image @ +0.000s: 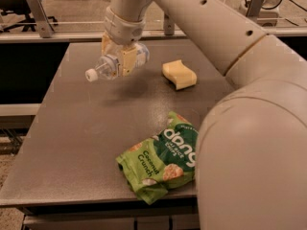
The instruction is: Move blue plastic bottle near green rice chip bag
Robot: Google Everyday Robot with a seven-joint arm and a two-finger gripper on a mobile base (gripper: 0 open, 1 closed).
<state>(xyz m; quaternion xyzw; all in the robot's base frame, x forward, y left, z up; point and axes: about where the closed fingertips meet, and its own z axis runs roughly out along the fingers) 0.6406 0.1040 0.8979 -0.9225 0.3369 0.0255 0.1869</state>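
Clutching bottle [101, 69], gripper [118, 59] beyond "dang" bag [160, 159]

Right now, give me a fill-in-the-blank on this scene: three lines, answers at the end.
1. The hand grips the bottle, held on its side above the table, with its white cap pointing toward the picture's ___ side.
2. The yellow sponge lies on the table to the ___ of the bottle in this view.
3. The crinkled bag near the table's front edge, apart from the bottle, is ___ in colour.

Missing words: left; right; green.
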